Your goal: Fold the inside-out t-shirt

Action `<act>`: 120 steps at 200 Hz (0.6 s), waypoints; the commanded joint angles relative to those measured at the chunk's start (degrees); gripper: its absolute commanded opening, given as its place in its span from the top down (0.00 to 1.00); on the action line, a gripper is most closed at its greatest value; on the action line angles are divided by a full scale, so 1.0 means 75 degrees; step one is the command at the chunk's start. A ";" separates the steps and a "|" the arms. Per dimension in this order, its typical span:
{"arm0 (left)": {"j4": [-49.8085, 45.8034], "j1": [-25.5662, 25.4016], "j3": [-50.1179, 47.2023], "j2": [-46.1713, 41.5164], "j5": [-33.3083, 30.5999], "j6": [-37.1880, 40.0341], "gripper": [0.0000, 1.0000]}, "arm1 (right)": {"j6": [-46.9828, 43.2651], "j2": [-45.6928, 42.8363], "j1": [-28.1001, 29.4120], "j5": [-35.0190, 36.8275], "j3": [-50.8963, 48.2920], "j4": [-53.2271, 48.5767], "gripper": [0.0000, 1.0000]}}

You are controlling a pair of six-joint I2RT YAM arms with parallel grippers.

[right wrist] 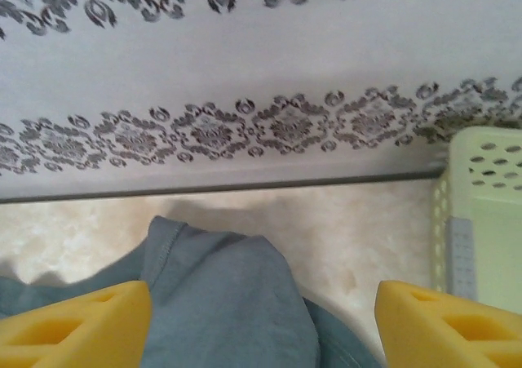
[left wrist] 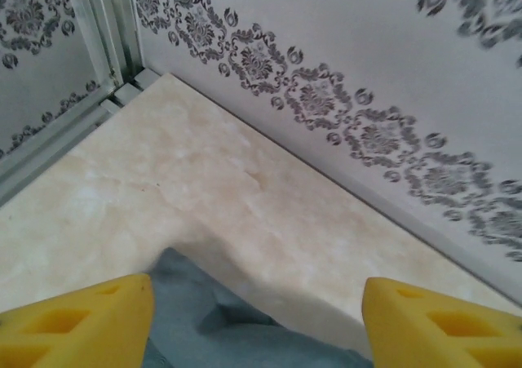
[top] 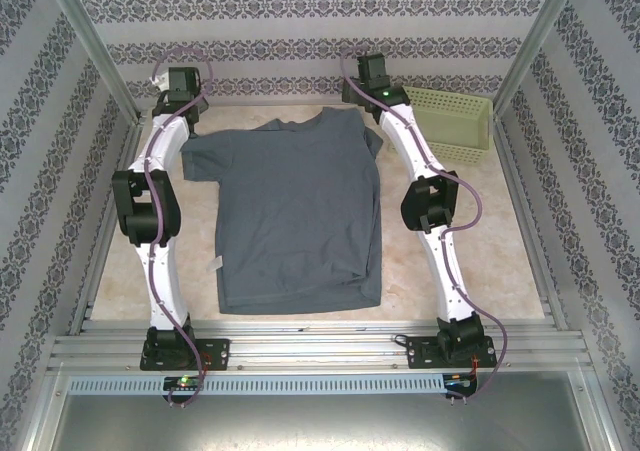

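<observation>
The shirt (top: 295, 216) lies spread flat in the middle of the table (top: 500, 271), between the two arms, collar at the far end and hem near. Its left sleeve sticks out. The right sleeve is partly hidden beside the right arm, so I cannot tell whether it is turned in. The left end effector (left wrist: 257, 323) hovers over the far left shoulder with its jaws wide apart and holds nothing. The right end effector (right wrist: 261, 323) stands the same way over the far right shoulder, near the basket (top: 452, 121). To my eye the smoothing is done, but no real fold is made yet. Sleeves, sides and the final halving all remain.
</observation>
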 commanded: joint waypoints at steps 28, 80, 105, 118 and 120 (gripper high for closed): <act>-0.1072 -0.0314 -0.1408 -0.1624 0.1368 -0.0610 0.26 | 0.0708 -0.3214 0.0503 -0.0330 -0.3295 -0.0149 0.26; -0.0261 -0.1187 -0.4488 -0.4052 0.1746 -0.1064 0.24 | 0.1921 -0.6764 0.1419 -0.0222 -0.8387 0.0460 0.25; -0.0427 -0.1954 -0.5726 -0.5196 0.1656 -0.0904 0.23 | 0.2802 -0.8266 0.1842 -0.0528 -1.0931 0.0969 0.25; -0.0470 -0.2427 -0.6436 -0.5855 0.1754 -0.0856 0.23 | 0.3177 -0.8870 0.2172 -0.0637 -1.1949 0.1153 0.25; -0.0485 -0.2505 -0.6567 -0.5949 0.1738 -0.0848 0.23 | 0.3218 -0.8953 0.2220 -0.0650 -1.2080 0.1171 0.25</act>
